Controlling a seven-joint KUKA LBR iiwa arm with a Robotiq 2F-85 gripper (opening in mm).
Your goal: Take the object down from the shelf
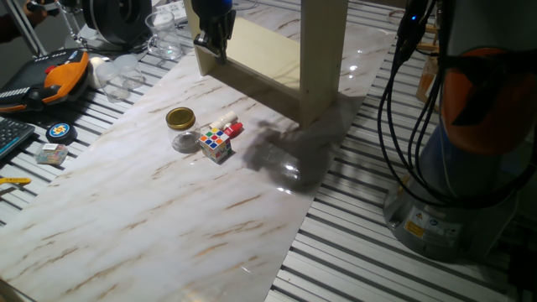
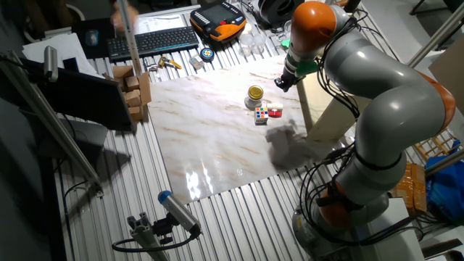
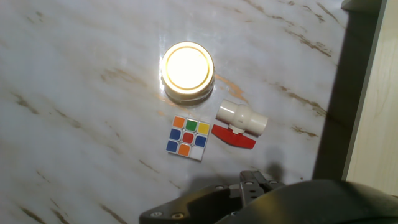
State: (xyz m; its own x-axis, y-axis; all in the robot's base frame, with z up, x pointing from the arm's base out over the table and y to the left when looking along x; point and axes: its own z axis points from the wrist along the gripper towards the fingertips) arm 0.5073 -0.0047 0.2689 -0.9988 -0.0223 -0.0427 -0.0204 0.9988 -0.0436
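Fingers: dark, pointing down, held above the worktop just in front of the shelf's near left corner; they are shut together, and nothing can be seen between them. In the hand view only the dark body of the hand shows along the bottom edge.

Shelf: cream-coloured wooden unit, boxy, built of flat boards with upright side panels; stands on the far right part of the worktop, much larger than the small items. 1 upright panel faces the camera in one fixed view, and a pale panel edge shows at the right margin of the hand view.

Small items, grouped on the marbled worktop near the shelf:
- 1 jar with a gold-rimmed lid, upright.
- 1 colour-tiled puzzle cube, just beside the jar.
- 1 white plastic valve with a red handle, lying just beside the cube.
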